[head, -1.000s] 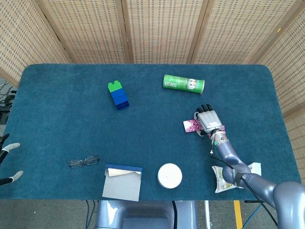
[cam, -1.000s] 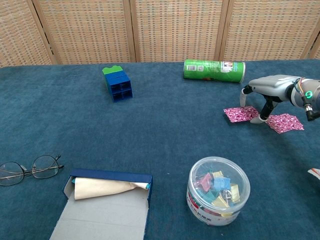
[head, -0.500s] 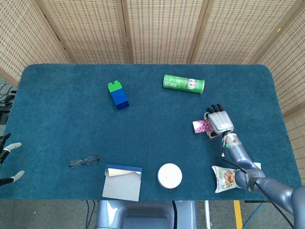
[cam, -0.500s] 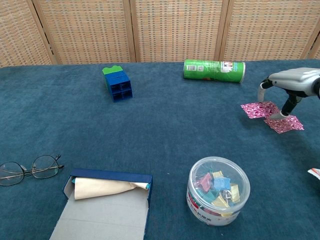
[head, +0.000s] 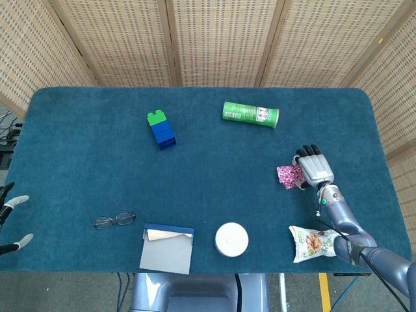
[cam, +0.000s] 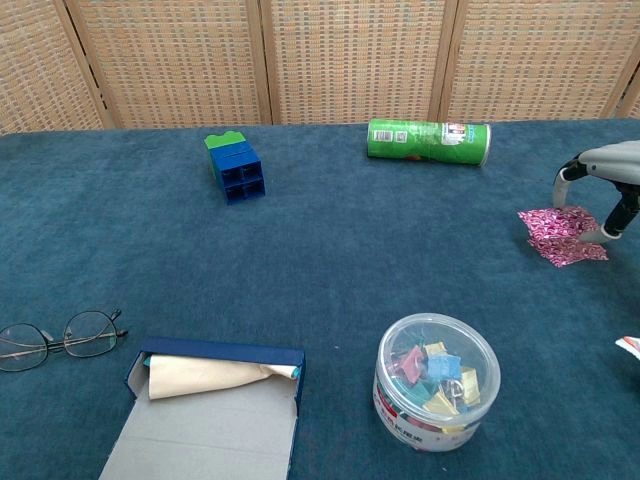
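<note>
A pink patterned cloth (head: 287, 175) lies nearly folded in two on the blue table (head: 78, 149) at the right. My right hand (head: 315, 170) is over its right side, palm down with fingers spread. In the chest view the right hand (cam: 600, 172) arches over the pink cloth (cam: 558, 232), with a fingertip at the cloth's back edge and the thumb at its right edge. Only fingertips of my left hand (head: 13, 221) show at the table's left edge, apart and holding nothing.
A green can (head: 250, 114) lies on its side at the back. Blue and green blocks (head: 160, 130) stand at back left. Glasses (head: 114, 220), an open blue box (head: 168, 247) and a tub of clips (cam: 438, 382) sit along the front. A snack bag (head: 312, 242) lies front right.
My right hand has slid to the right across the table, drawing the pink cloth's left half over its right half, which stayed in place; the cloth is now nearly folded in two. The left hand has not moved.
</note>
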{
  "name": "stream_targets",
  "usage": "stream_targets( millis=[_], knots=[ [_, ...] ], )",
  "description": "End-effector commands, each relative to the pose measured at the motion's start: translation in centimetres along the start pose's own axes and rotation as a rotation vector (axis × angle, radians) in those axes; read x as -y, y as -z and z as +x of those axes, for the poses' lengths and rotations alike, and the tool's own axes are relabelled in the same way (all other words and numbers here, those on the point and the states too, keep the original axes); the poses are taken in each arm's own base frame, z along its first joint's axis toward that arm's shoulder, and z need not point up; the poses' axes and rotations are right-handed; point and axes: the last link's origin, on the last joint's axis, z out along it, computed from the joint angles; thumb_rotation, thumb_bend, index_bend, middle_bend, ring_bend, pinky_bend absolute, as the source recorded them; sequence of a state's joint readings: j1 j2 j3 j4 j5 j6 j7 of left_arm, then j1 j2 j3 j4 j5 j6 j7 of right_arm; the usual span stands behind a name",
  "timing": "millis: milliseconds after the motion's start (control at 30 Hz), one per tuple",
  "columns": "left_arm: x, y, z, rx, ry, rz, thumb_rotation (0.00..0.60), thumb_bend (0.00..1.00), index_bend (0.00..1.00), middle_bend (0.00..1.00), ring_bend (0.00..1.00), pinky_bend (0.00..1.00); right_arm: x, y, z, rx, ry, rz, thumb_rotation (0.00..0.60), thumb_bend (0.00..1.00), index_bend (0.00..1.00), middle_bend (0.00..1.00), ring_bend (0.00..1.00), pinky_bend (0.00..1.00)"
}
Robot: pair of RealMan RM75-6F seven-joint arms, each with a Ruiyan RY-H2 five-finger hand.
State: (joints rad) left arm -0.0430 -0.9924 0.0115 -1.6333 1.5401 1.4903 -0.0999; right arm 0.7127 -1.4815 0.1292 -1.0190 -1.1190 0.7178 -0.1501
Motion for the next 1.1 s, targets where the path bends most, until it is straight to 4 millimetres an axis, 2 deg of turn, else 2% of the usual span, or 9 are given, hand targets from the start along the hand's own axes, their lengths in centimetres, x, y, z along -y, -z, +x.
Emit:
stream_targets(
  millis=[33,267,500,667,933,1100],
  knots=[
    [0.0,0.1,0.0,-0.001,-0.002,0.003,0.600,0.18,0.22,0.03,0.00,0.04,-0.6,0.0,-0.3,0.006,0.001,-0.007,0.600,0.34,0.44,0.16,0.00,0.00],
    [-0.1,0.3,0.2,-0.004,-0.006,0.007,0.600,0.18,0.22,0.03,0.00,0.04,-1.3,-0.1,-0.6,0.015,0.003,-0.013,0.600,0.33,0.40,0.14,0.00,0.00],
    [-0.2,0.3,0.2,-0.004,-0.008,0.008,0.600,0.18,0.22,0.03,0.00,0.04,-1.9,0.0,-1.0,0.027,-0.001,-0.015,0.600,0.30,0.27,0.12,0.00,0.00],
    [-0.3,0.4,0.2,-0.007,-0.008,0.006,0.600,0.18,0.22,0.03,0.00,0.04,-2.1,0.0,-1.0,0.027,-0.001,-0.015,0.600,0.26,0.22,0.11,0.00,0.00],
    [-0.1,0.4,0.2,-0.006,-0.006,0.010,0.600,0.18,0.22,0.03,0.00,0.04,-2.2,0.4,-0.1,-0.020,-0.044,-0.017,0.600,0.26,0.21,0.10,0.00,0.00],
    [0.0,0.3,0.1,-0.007,-0.004,0.012,0.600,0.18,0.22,0.03,0.00,0.03,-2.9,2.0,0.7,-0.095,-0.105,-0.040,0.600,0.29,0.21,0.10,0.00,0.00]
  ],
)
